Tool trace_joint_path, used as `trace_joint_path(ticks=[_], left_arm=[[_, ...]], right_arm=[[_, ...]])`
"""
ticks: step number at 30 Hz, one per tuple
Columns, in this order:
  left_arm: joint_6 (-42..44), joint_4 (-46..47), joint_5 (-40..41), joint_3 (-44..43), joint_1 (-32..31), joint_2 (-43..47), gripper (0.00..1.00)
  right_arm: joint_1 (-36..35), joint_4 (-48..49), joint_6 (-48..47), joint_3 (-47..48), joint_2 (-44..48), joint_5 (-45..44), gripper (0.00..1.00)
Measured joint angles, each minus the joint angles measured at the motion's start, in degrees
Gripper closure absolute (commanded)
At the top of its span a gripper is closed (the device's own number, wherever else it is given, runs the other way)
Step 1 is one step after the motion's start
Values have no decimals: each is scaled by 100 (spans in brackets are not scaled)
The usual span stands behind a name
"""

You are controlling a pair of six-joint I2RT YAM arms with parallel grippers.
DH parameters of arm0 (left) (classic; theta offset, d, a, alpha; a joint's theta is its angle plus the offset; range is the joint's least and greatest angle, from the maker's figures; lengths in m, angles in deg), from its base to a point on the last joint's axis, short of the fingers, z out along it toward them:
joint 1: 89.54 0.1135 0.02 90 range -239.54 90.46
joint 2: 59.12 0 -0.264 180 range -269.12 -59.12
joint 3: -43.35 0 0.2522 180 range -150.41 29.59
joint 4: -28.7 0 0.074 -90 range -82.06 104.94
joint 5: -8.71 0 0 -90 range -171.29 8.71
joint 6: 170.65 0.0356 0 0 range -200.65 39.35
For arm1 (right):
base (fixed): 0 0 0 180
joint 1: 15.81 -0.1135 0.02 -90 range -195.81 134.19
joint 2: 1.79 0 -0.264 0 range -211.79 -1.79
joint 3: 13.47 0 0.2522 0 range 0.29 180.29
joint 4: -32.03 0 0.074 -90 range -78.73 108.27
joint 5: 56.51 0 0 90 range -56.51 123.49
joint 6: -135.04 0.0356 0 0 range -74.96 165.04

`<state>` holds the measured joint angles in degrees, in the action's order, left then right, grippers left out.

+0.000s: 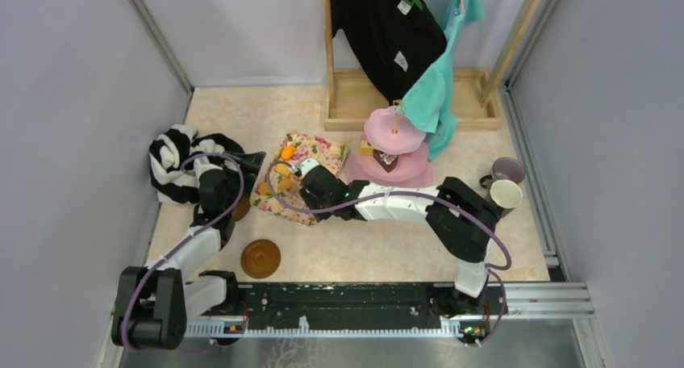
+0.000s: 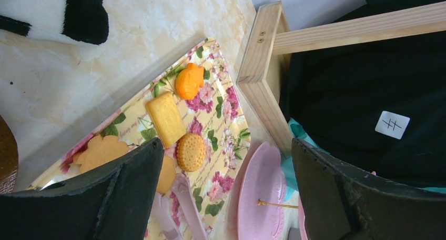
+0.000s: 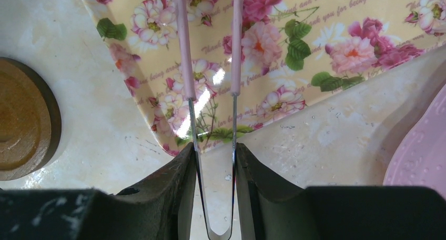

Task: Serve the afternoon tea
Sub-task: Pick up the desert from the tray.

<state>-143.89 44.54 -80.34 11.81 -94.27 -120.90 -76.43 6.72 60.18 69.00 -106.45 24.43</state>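
The pink three-tier cake stand (image 1: 394, 142) stands at the back centre, with a brown pastry on a tier. Several orange and yellow toy pastries (image 2: 165, 118) lie on a floral-print tray (image 1: 310, 154). My right gripper (image 1: 310, 184) is shut on pink-handled metal tongs (image 3: 210, 66), whose tips (image 2: 179, 198) reach over the tray beside a round biscuit (image 2: 190, 151). My left gripper (image 1: 246, 163) is open and empty just left of the tray; in its wrist view the gripper (image 2: 226, 161) frames the pastries. A lilac mug (image 1: 506, 170) and a cream mug (image 1: 506, 194) stand at right. One brown saucer (image 1: 260, 258) lies near front; another (image 1: 240, 209) is partly under the left arm.
A black-and-white striped garment (image 1: 173, 162) lies at left. A wooden rack (image 1: 347, 102) with black and teal clothes stands behind the cake stand. Grey walls close in both sides. The saucer (image 3: 21, 119) and stand's rim (image 3: 426, 156) flank the right gripper.
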Motion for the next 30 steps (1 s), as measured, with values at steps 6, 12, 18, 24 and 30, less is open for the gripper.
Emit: trace_joint_path(ticks=[6,12,18,24,30], left_arm=[[-15,2,-2,0,0,-11,4],[-17,4,-2,0,0,-48,4],[-20,46,-2,0,0,-118,4],[-22,116,-7,0,0,-247,4],[-37,203,-7,0,0,-367,4]], right_arm=[[7,-11,-11,22,-11,20,68],[39,-11,-15,179,-96,59,67],[66,-7,-59,310,-188,87,67],[131,-7,-68,437,-402,146,67],[214,0,-101,459,-470,175,67]])
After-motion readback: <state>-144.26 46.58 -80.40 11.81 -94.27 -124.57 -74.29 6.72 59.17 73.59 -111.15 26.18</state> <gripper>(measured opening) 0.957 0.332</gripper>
